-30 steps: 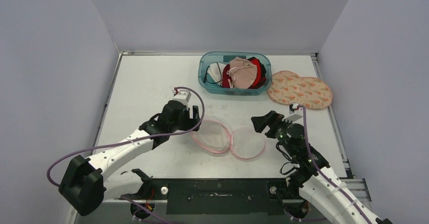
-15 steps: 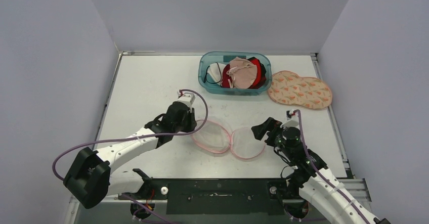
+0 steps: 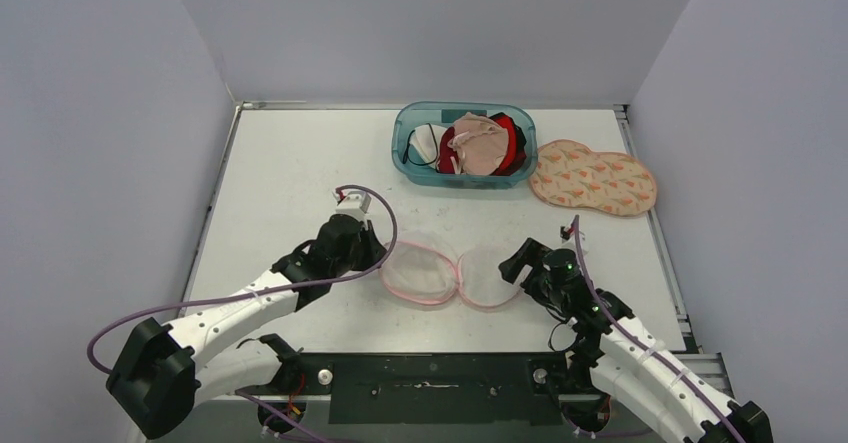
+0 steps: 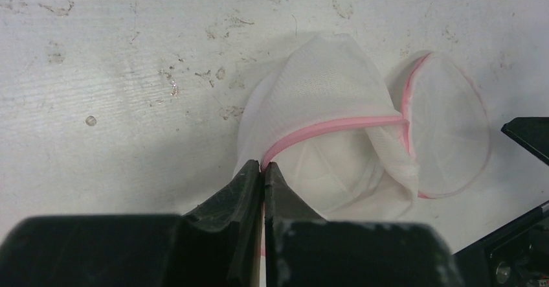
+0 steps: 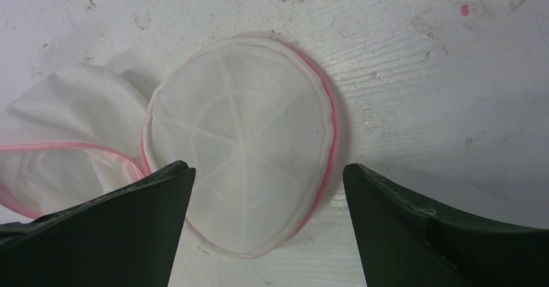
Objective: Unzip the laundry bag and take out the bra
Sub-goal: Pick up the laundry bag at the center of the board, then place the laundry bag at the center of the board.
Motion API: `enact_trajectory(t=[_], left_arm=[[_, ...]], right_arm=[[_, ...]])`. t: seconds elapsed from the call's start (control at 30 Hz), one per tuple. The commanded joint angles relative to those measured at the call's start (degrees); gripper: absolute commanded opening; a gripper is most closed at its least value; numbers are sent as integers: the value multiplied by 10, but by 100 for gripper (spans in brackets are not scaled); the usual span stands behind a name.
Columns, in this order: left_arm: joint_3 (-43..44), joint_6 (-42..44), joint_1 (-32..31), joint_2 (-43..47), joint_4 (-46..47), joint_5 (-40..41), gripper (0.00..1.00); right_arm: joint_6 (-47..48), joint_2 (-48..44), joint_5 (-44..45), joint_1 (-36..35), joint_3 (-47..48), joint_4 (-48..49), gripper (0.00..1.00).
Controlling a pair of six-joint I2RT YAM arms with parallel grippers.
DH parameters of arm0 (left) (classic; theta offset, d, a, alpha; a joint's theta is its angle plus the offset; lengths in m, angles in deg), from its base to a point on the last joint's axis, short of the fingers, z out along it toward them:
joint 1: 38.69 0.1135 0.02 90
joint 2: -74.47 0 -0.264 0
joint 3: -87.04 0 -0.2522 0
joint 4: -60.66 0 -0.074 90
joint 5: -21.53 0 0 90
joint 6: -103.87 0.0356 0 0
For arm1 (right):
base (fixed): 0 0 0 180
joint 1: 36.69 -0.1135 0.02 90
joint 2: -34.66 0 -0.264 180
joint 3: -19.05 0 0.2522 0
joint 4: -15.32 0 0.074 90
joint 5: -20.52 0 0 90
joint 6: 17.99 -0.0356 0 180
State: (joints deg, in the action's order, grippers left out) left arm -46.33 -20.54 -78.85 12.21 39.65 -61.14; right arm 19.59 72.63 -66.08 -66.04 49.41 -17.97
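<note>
As it lies nearest the arms, at lower centre of the top view, the laundry bag [image 3: 447,275] shows as two round white mesh lobes edged in pink, resting on the counter [image 3: 290,163]. The left claw [image 4: 262,168] is clenched on the pink trim at the left lobe's edge. In the left wrist view the trim runs straight in between the closed fingertips [image 4: 249,178], and that lobe is rumpled and bunched. The right claw [image 5: 267,170] is released, its fingers spread wide on either side of the flat right lobe. Whether they touch the counter cannot be told. The zipper cannot be made out, and the cloudy mesh hides whether a bra lies inside. Farther up, at upper centre, a teal bin [image 3: 403,155] holds tangled garments [image 3: 478,143] in pink, red, white and black, too heaped to separate. Just right of it a peach patterned pouch [image 3: 595,178] lies flat.
</note>
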Motion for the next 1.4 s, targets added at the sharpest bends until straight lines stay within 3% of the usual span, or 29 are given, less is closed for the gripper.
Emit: enact_trajectory(t=[0.0, 0.2, 0.4, 0.53, 0.6, 0.7, 0.73, 0.97, 1.1, 1.2, 1.37], left_arm=[[-12, -58, -7, 43, 10, 19, 0], [-40, -90, -13, 67, 17, 14, 0], [-55, -103, -18, 71, 22, 10, 0], [-57, -109, -19, 72, 25, 4, 0], [-53, -111, -19, 74, 21, -3, 0], [-31, -119, -19, 87, -4, -7, 0], [-19, -125, -19, 93, -18, -8, 0], [116, -148, -18, 97, -139, -10, 0], [134, -160, -16, 91, -146, -1, 0], [158, -178, 8, 67, -161, -68, 0], [234, -183, 8, 83, -165, -94, 0]], right_arm=[[-38, -26, 20, -4, -11, -19, 88], [-75, 13, -17, -4, -55, 63, 86], [-91, 29, -17, -7, -80, 149, 70], [-93, 78, -30, -7, -79, 191, 50], [-76, 93, -28, -7, -67, 203, 34], [-26, 50, 29, -25, -8, 132, 9], [-1, 32, 63, -35, 23, 96, 6], [163, 39, 267, -114, 288, -78, 5], [197, 80, 309, -145, 344, -108, 5], [211, 89, 339, -159, 385, -114, 5], [266, 93, 380, -176, 486, -113, 5]])
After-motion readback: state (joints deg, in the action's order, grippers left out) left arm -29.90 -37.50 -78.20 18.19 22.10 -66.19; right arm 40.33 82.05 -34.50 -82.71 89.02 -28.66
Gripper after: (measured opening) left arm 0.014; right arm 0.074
